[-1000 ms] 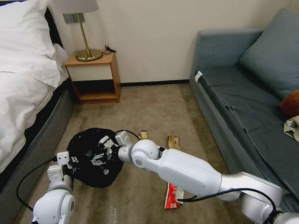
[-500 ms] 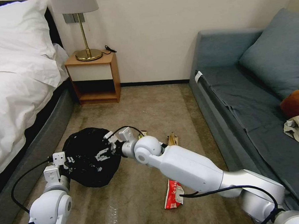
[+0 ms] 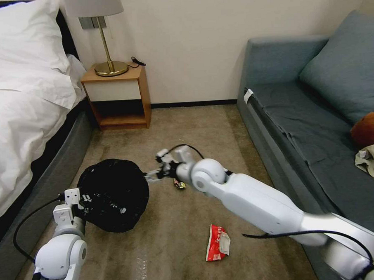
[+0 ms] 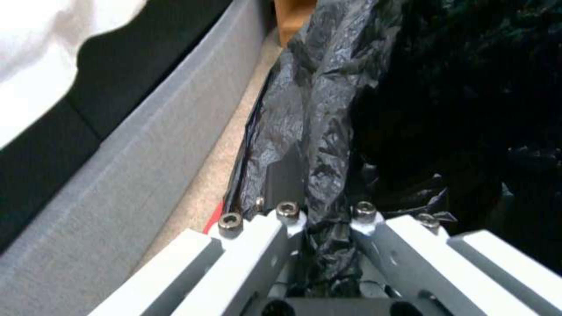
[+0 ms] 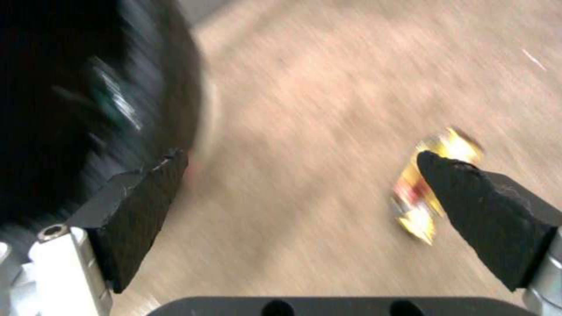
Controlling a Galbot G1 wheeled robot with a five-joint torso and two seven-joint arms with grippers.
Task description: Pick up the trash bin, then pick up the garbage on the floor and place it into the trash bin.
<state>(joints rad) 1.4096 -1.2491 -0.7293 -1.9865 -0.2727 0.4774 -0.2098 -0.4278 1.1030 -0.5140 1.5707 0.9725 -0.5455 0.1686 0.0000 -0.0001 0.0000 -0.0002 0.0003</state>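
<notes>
your left claw point(image 4: 319, 228) pinches the bag-lined rim of the trash bin point(image 3: 113, 195) beside the bed, your right claw point(image 5: 298, 206) hangs spread over the carpet by the gold-brown snack wrapper point(image 5: 436, 184); risk: a thin-plastic grip slips, tipping the bin.

bed point(image 3: 24, 93) w/ white duvet on claws' left; wooden nightstand point(image 3: 118, 95) far beyond them by the wall, 1 brass lamp point(image 3: 108, 56) on top; grey-blue sofa point(image 3: 318, 122) to their right, brown plush point(image 3: 370, 128) on it; beige carpet point(image 3: 186, 127) underneath
</notes>
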